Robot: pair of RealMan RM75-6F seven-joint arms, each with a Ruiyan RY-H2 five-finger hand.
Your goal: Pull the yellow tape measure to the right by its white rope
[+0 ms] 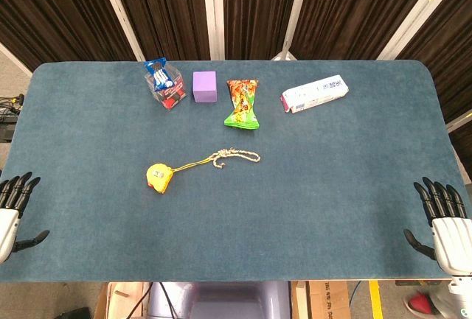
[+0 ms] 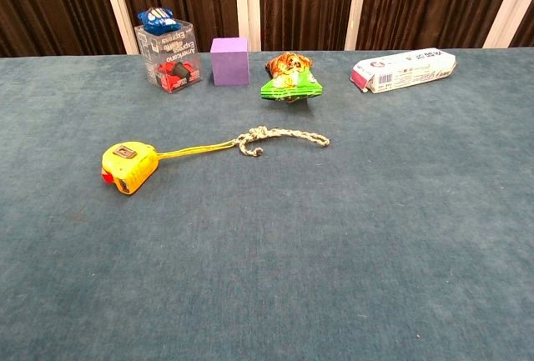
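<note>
Head view: purple cube [image 1: 204, 86] and snack bag [image 1: 243, 103] behind white rope [image 1: 234, 157].

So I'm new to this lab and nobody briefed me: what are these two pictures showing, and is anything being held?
One robot, two cameras of its own. The head view looks down on a blue table; the chest view looks across it from lower. The black fingers at the bottom corners of the head view are its left hand and right hand, both open and holding nothing. Mid-table lies a yellow tape measure with a white rope trailing to its right. Along the far edge sit a clear box with a toy, a purple cube, a snack bag and a white packet.
</note>
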